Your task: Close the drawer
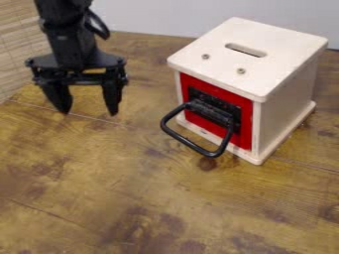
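Observation:
The red drawer sits in the front of the cream-white cabinet, its glossy red face about flush with the cabinet's front. Its large black loop handle hangs forward and down toward the table. My gripper is black, with its fingers spread open and pointing down. It holds nothing and hovers above the table well to the left of the handle.
The wooden table spreads out in front and to the left. A pale woven panel stands at the far left. A light wall lies behind the cabinet.

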Action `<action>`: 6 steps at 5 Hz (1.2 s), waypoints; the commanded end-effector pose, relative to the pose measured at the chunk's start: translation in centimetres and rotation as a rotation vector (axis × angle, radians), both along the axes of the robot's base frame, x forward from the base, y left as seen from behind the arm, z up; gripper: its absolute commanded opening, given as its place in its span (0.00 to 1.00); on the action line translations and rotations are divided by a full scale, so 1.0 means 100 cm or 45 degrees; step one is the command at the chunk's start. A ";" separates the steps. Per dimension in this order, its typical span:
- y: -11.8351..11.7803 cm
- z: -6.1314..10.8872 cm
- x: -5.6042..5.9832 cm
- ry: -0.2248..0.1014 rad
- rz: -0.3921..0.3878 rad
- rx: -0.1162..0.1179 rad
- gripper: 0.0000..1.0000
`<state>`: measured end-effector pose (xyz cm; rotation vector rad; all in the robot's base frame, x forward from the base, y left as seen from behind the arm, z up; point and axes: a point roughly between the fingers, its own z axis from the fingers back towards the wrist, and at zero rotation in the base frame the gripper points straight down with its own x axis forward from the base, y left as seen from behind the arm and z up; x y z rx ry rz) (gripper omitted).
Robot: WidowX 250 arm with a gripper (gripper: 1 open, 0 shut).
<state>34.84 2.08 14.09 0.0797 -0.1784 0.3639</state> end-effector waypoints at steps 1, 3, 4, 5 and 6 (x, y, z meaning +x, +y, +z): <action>-0.005 0.040 -0.009 -0.104 -0.042 0.015 1.00; 0.004 0.025 0.003 -0.088 -0.008 0.031 1.00; -0.006 0.015 0.012 -0.069 -0.031 0.046 1.00; -0.028 0.009 0.014 -0.061 -0.037 0.042 1.00; -0.029 0.008 0.011 -0.076 0.042 -0.002 1.00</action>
